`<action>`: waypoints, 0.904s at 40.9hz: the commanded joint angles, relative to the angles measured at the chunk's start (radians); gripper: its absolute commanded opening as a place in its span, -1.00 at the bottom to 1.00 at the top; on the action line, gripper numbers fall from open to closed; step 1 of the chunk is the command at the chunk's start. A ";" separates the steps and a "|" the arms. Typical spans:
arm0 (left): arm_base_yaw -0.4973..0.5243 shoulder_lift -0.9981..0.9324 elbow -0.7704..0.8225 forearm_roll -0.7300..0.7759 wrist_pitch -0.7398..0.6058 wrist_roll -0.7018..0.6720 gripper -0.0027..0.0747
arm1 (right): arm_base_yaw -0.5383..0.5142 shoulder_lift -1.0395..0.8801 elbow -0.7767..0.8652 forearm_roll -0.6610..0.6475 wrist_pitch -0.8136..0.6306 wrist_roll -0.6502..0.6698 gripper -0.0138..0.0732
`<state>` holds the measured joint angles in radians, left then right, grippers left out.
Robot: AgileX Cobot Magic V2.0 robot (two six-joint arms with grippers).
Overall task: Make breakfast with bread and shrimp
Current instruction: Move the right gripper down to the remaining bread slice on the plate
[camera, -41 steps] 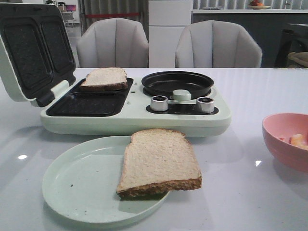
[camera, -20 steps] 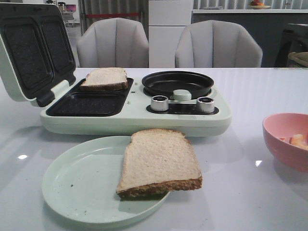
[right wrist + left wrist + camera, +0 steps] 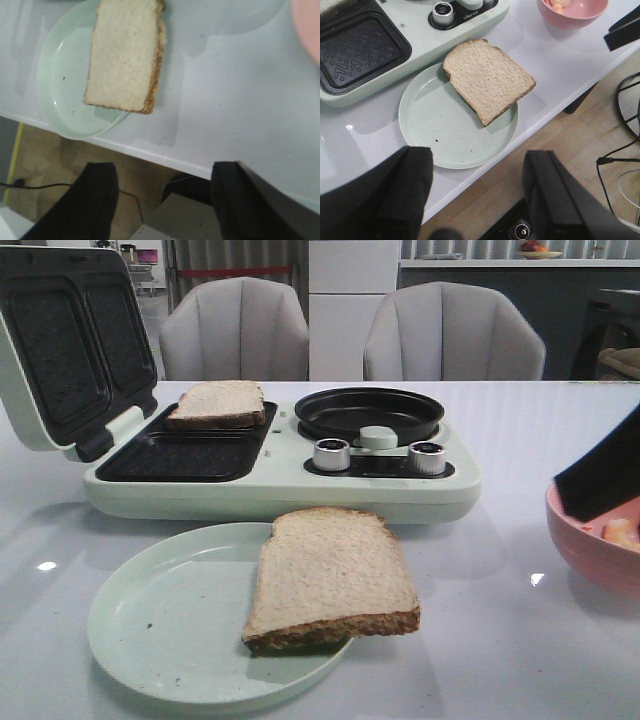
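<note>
One slice of bread [image 3: 330,575] lies on the pale green plate [image 3: 160,620], overhanging its right rim. A second slice [image 3: 218,403] rests in the far slot of the open sandwich maker [image 3: 270,485]. Orange-pink shrimp [image 3: 620,530] sit in the pink bowl [image 3: 595,545] at the right. A black finger [image 3: 600,478] of my right gripper hangs in front of the bowl, nearer the table's front edge. The right gripper [image 3: 162,200] is open and empty. My left gripper [image 3: 477,195] is open and empty, back over the table's front edge, short of the plate [image 3: 455,130] and its bread [image 3: 487,80].
The sandwich maker's lid [image 3: 65,340] stands open at the left. A round black pan [image 3: 368,412] and two metal knobs [image 3: 331,454] sit on its right half. Two grey chairs [image 3: 235,330] stand behind the table. Cables [image 3: 625,115] lie on the floor.
My right gripper has come into the front view from the right and now sits short of the pink bowl. The bread, plate and sandwich maker have not moved.
</note>
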<state>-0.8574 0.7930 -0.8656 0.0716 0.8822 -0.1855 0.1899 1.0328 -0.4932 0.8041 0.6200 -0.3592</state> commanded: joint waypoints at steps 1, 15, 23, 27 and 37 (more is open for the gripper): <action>-0.007 0.007 -0.025 -0.003 -0.074 0.003 0.25 | 0.047 0.088 -0.033 0.160 -0.044 -0.099 0.51; -0.007 0.051 -0.025 -0.003 -0.074 0.003 0.25 | 0.124 0.410 -0.173 0.385 -0.047 -0.297 0.51; -0.007 0.053 -0.025 -0.003 -0.074 0.003 0.25 | 0.124 0.548 -0.263 0.388 -0.042 -0.297 0.51; -0.007 0.053 -0.025 -0.003 -0.074 0.003 0.25 | 0.124 0.607 -0.304 0.388 -0.030 -0.297 0.51; -0.007 0.053 -0.025 -0.003 -0.074 0.003 0.25 | 0.124 0.711 -0.376 0.388 -0.006 -0.299 0.40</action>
<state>-0.8574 0.8509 -0.8656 0.0716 0.8759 -0.1838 0.3158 1.7595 -0.8312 1.1587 0.5755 -0.6401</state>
